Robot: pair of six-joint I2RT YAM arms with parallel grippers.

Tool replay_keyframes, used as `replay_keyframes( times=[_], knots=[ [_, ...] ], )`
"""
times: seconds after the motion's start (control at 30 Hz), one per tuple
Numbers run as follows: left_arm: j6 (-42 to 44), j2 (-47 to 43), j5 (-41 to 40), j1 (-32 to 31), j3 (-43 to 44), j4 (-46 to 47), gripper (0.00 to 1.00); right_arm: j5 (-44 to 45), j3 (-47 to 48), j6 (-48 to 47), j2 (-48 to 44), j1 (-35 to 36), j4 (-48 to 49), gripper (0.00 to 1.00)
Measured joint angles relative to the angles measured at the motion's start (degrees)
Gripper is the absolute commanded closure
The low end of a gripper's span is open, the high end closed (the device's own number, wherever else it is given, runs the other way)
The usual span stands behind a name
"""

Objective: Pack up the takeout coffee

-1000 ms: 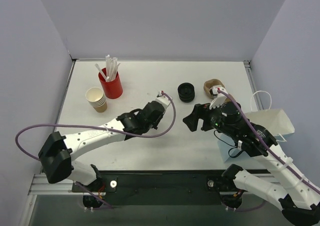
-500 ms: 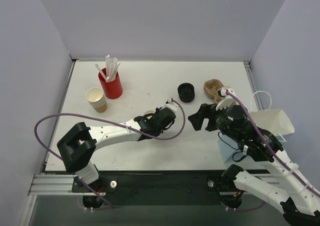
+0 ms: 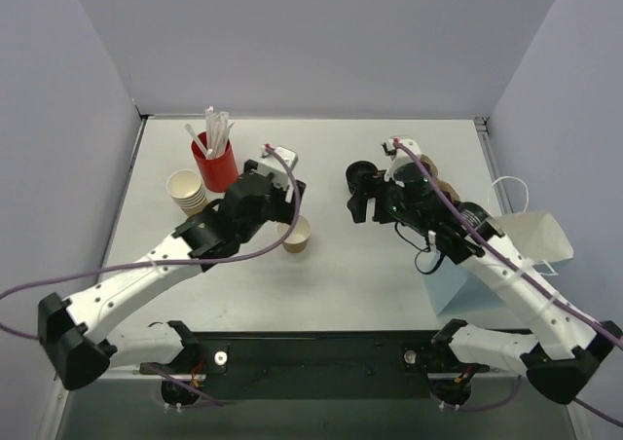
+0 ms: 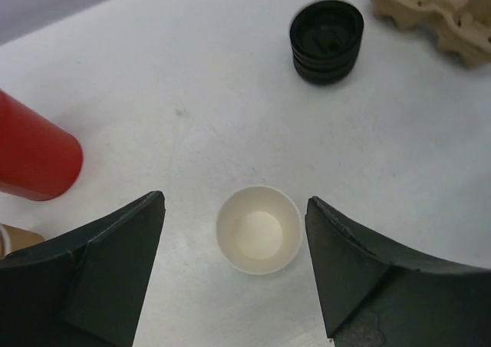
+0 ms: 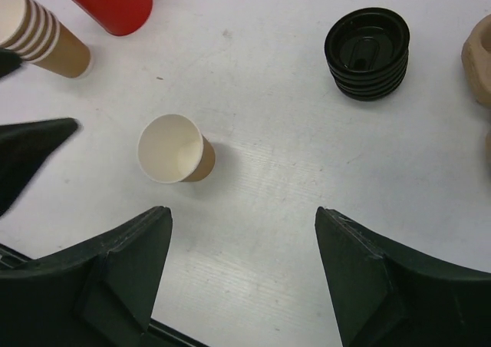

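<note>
No lidded takeout coffee is in view. A single tan-brown paper cup (image 3: 296, 236) stands upright and lidless on the white table; it also shows as the cup (image 4: 258, 229) and the cup (image 5: 175, 149). My left gripper (image 3: 277, 201) hovers over it, open, as the left gripper (image 4: 235, 201) with a finger on each side and not touching it. A stack of black lids (image 3: 362, 174) sits further back, seen too as the lids (image 4: 326, 40) and the lids (image 5: 367, 51). My right gripper (image 3: 358, 199) is open beside that stack, and the right gripper (image 5: 242, 211) holds nothing.
A red cup of white straws (image 3: 216, 165) and a stack of lidless paper cups (image 3: 187, 192) stand at the back left. A tan pulp cup carrier (image 3: 438, 182) lies behind the right arm. A white paper bag (image 3: 516, 245) stands at the right edge.
My left gripper has opened, let go of the cup and drawn up and back to the left. The cup now stands alone. My right arm has swung back toward the lid stack.
</note>
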Motion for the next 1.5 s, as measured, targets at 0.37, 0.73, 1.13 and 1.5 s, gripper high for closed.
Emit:
replay_keyframes(
  times=[0.37,0.73,1.13,1.5],
  knots=[
    [10.16,-16.59,0.07,0.39,-15.87,8.28,0.09,1.97,18.1,-6.21,31.08,-7.48,0.9,0.45],
    [13.46,-19.93,-5.35,0.37,-18.6,12.0,0.09,4.22,34.12,-11.21,55.78,-11.3,-2.1,0.51],
    [14.49,-20.26,-5.18,0.61,-18.6,11.98,0.09,1.9,36.89,-12.85,59.93,-14.16,-4.74,0.56],
    [14.6,-20.22,-5.01,0.72,-18.6,11.98,0.09,-1.14,39.5,-12.85,64.17,-14.14,-4.98,0.6]
  ],
)
